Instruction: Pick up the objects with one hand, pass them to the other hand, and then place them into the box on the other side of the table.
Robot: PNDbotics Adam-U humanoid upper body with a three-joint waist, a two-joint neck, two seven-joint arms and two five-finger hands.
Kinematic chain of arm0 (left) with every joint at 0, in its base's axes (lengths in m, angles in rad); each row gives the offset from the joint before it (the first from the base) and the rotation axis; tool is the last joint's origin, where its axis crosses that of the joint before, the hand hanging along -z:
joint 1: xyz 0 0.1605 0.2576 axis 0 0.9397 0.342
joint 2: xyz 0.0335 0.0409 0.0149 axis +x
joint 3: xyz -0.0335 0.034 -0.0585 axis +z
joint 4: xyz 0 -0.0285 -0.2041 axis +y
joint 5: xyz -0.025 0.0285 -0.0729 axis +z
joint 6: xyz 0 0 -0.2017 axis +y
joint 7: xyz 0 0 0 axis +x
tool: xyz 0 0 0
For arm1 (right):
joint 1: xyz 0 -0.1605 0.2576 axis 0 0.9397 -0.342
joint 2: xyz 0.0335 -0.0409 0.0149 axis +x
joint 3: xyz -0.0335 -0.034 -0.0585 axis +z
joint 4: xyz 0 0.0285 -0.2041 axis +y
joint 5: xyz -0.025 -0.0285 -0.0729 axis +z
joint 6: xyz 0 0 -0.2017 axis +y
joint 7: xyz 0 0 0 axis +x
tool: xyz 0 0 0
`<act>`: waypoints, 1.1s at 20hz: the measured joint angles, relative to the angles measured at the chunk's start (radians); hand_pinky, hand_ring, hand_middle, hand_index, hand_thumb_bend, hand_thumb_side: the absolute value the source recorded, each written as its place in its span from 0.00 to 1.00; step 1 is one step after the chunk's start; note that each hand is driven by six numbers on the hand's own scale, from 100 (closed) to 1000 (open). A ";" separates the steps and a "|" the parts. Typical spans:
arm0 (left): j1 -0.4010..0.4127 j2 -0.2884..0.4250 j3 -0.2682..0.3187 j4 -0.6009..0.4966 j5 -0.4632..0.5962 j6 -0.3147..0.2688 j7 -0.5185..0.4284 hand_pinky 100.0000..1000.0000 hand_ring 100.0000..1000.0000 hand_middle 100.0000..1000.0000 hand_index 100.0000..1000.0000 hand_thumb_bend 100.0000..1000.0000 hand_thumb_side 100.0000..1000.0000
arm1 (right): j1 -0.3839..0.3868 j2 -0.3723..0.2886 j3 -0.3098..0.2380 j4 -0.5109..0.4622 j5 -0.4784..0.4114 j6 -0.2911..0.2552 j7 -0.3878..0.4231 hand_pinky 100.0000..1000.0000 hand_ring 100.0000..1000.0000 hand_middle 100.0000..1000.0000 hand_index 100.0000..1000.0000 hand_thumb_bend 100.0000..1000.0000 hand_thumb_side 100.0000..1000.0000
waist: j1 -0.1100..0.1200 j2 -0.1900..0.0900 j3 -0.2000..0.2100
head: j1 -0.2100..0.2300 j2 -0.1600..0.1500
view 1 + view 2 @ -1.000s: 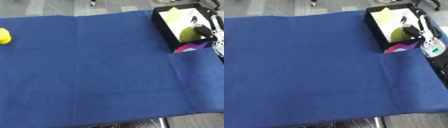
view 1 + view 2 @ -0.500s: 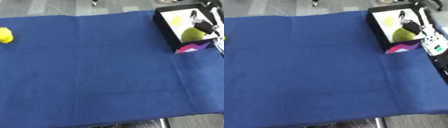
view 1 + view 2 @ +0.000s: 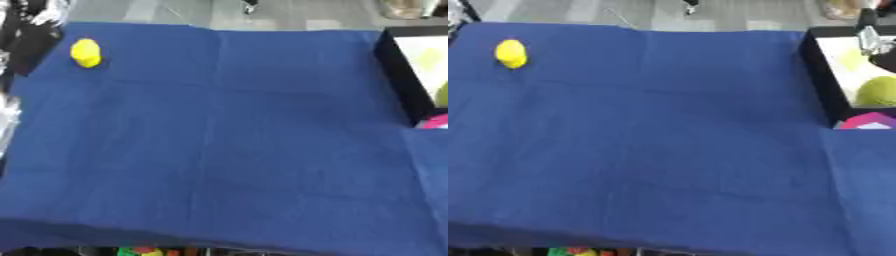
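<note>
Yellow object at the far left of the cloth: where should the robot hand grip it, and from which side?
Grip the yellow object across its narrow middle, from its left side with the left robot hand. It lies alone on the blue cloth, its longer axis running away from the robot, both flanks clear.

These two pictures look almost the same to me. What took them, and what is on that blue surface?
Both come from one stereo camera in a humanoid robot's head, looking down at its work table: one picture per eye, the same moment from slightly different spots. A person drives the robot, which has two arms with fingered hands.

The table is covered with a blue cloth. A small yellow object lies alone near its far left corner. At the right edge stands a black box with a pale inside; a round yellow-green thing lies in it, and something pink shows at its near corner.

Part of the robot's right hand shows above the box, too little to tell its fingers' state. Dark parts of the left hand show at the left edge, and nothing is seen held.
</note>
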 measured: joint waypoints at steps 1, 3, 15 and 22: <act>-0.026 0.003 -0.007 0.049 -0.039 0.025 0.009 0.84 0.67 0.75 0.91 0.00 0.61 | 0.010 0.008 0.008 -0.052 0.007 0.005 0.009 0.93 0.96 0.89 0.97 0.00 0.33 | -0.001 0.000 -0.007 | 0.023 0.000; -0.079 0.004 -0.018 0.155 -0.115 0.070 0.027 0.82 0.67 0.75 0.91 0.00 0.62 | 0.024 0.027 0.027 -0.135 0.010 0.008 0.031 0.93 0.97 0.88 0.96 0.00 0.38 | -0.003 0.000 -0.022 | 0.069 0.000; -0.263 -0.031 0.067 0.777 -0.407 0.157 0.135 0.79 0.67 0.75 0.91 0.00 0.50 | 0.008 0.153 0.128 -0.213 -0.075 -0.161 0.174 0.93 0.96 0.84 0.95 0.00 0.39 | -0.021 0.047 -0.130 | 0.265 -0.053; -0.282 0.023 0.100 0.848 -0.483 0.179 0.191 0.77 0.70 0.76 0.91 0.00 0.12 | 0.011 0.195 0.144 -0.213 -0.084 -0.189 0.227 0.93 0.97 0.83 0.93 0.00 0.40 | -0.019 0.092 -0.168 | 0.309 -0.102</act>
